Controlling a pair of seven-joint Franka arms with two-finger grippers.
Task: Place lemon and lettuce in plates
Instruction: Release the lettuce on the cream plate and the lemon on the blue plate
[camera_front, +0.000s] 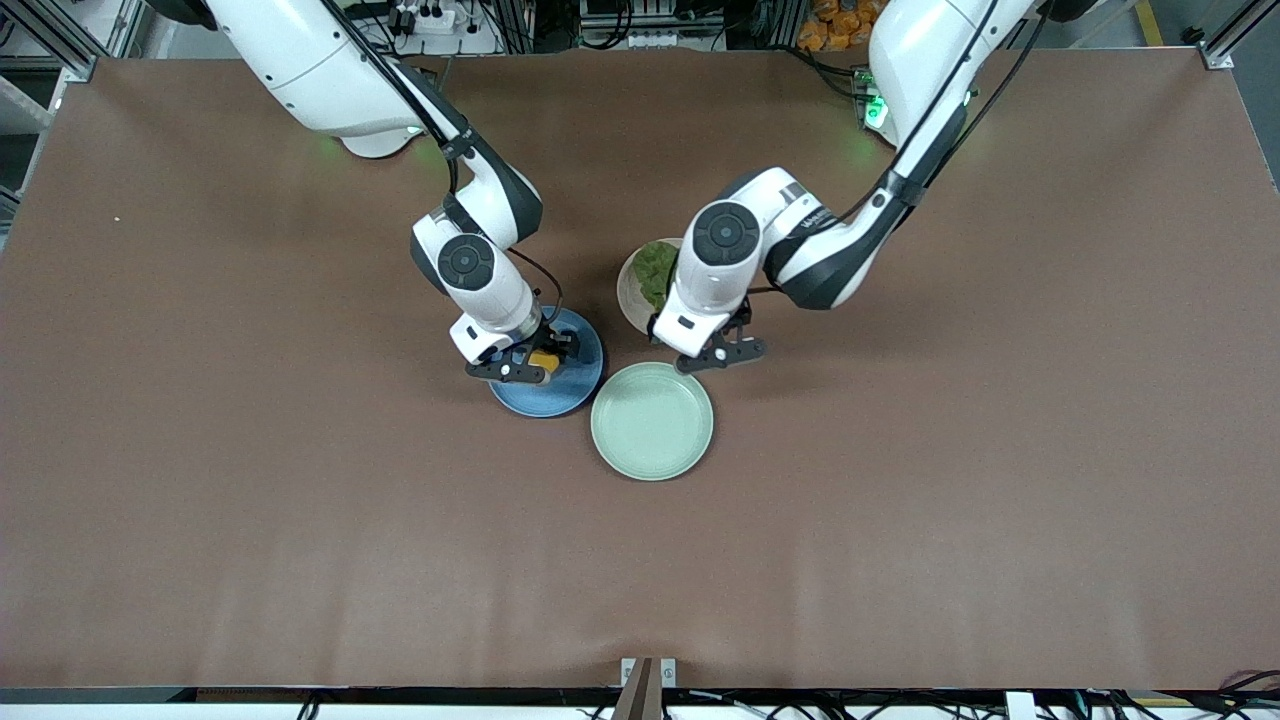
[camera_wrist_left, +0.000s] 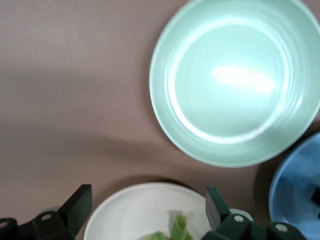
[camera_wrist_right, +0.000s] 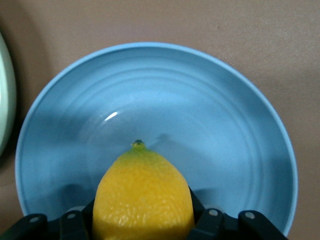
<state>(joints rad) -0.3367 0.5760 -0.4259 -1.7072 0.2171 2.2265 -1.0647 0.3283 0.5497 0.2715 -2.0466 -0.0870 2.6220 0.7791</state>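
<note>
My right gripper (camera_front: 538, 366) is shut on the yellow lemon (camera_front: 545, 360) and holds it low over the blue plate (camera_front: 562, 396). In the right wrist view the lemon (camera_wrist_right: 142, 197) sits between the jaws, over the blue plate's middle (camera_wrist_right: 225, 125). The green ruffled lettuce (camera_front: 657, 268) lies in the pale beige plate (camera_front: 630, 292). My left gripper (camera_front: 722, 354) is open and empty, over that plate's edge nearer the front camera. The left wrist view shows the gripper (camera_wrist_left: 147, 205), the beige plate (camera_wrist_left: 125, 212) and a bit of lettuce (camera_wrist_left: 178, 227).
A pale mint-green plate (camera_front: 652, 420) lies empty, nearer the front camera than the other two plates and close beside both; it also shows in the left wrist view (camera_wrist_left: 235, 80). Brown table surface (camera_front: 300, 500) lies all around.
</note>
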